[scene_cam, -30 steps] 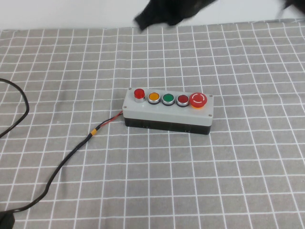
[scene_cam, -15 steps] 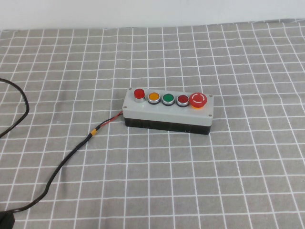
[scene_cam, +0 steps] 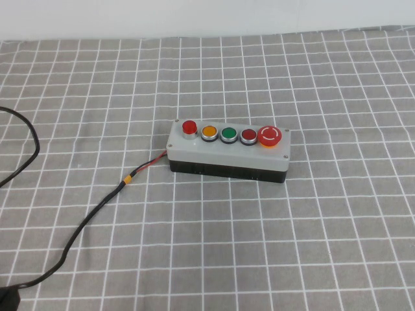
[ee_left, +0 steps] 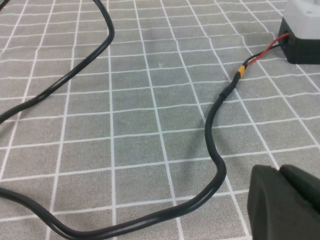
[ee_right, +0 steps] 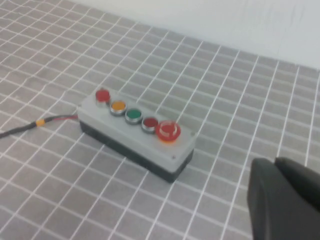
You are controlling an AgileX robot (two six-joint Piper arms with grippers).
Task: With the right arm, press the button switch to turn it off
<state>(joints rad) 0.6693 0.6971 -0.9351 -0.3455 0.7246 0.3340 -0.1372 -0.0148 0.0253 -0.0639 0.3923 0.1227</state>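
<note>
The small oblong button switch (scene_cam: 228, 151), light grey on top with a black base, lies near the middle of the worktop (scene_cam: 324, 246), which is covered in a grey cloth with a white grid. Note its row of five round buttons, from the robot's left: red (scene_cam: 189, 127), orange (scene_cam: 209, 132), green (scene_cam: 228, 134), dark red (scene_cam: 248, 135) and the large red mushroom button (scene_cam: 270, 135). A black cable (scene_cam: 84, 223), joined by red and black leads under an orange sleeve (scene_cam: 128, 176), runs from the box's left end toward the near left edge.

In the high view you will find neither arm over the worktop. The right gripper (ee_right: 285, 197) shows only as a dark bulk at the edge of the right wrist view, well apart from the switch and raised above it; its fingers are closed. The left gripper (ee_left: 282, 202) sits low beside the cable, to the left of the box, and its fingers are likewise closed.

Nothing touches any button. No lamp state is legible, so you cannot confirm the switch as off; judged from these views, the approach, descent and press with the right arm all remain.
</note>
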